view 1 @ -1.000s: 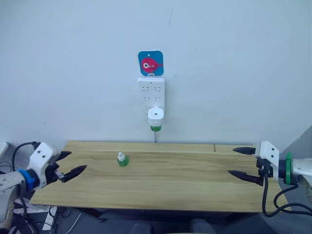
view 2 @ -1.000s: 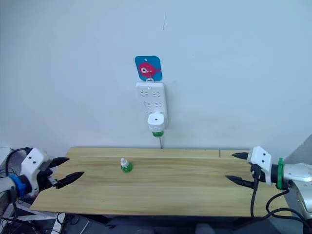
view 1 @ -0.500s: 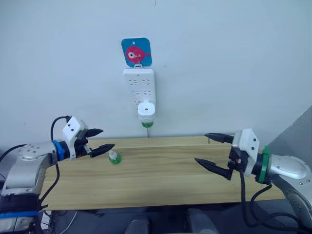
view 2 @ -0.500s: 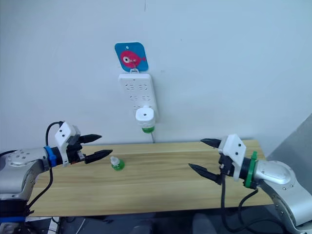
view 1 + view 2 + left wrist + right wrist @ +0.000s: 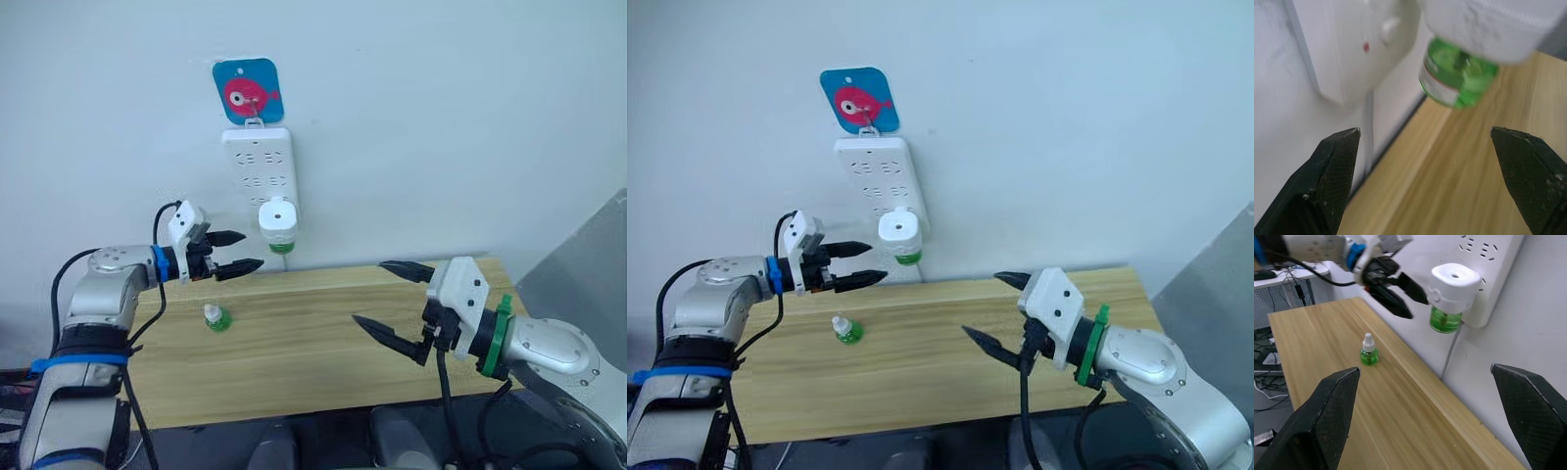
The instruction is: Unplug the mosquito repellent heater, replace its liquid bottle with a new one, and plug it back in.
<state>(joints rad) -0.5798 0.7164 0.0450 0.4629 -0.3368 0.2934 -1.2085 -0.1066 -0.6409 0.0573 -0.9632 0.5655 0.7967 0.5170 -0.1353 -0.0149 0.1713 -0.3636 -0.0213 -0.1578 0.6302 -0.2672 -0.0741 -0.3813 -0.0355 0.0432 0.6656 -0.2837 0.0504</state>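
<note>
The left gripper (image 5: 238,252) hangs in the air with its two black fingers spread apart and nothing between them, tips pointing at the mosquito repellent heater (image 5: 276,219) and stopping just short of its left side. Half a second ago this gripper was at nearly the same height but farther left, by the table's left edge; it has since moved across toward the heater and the wall. In the left wrist view the green liquid bottle (image 5: 1458,78) screwed under the heater sits beyond the parted fingertips (image 5: 1337,156), near but not touched.

The heater itself is plugged into the lowest socket of the white power strip (image 5: 259,174), which hangs upright on the wall beneath a blue square hook plate with a pink fish (image 5: 245,91). A thin cable drops from the strip to the table's back edge.

Below and slightly left of the left gripper, the new bottle (image 5: 215,316) stands upright on the wooden table (image 5: 313,367), green with a white cap, well apart from both grippers.

The right gripper (image 5: 390,301) hovers over the right part of the table, fingers wide apart and empty, pointing left toward the wall fittings. Compared with a half second earlier it is higher and farther left, and the head camera has swung, shifting the whole scene.
</note>
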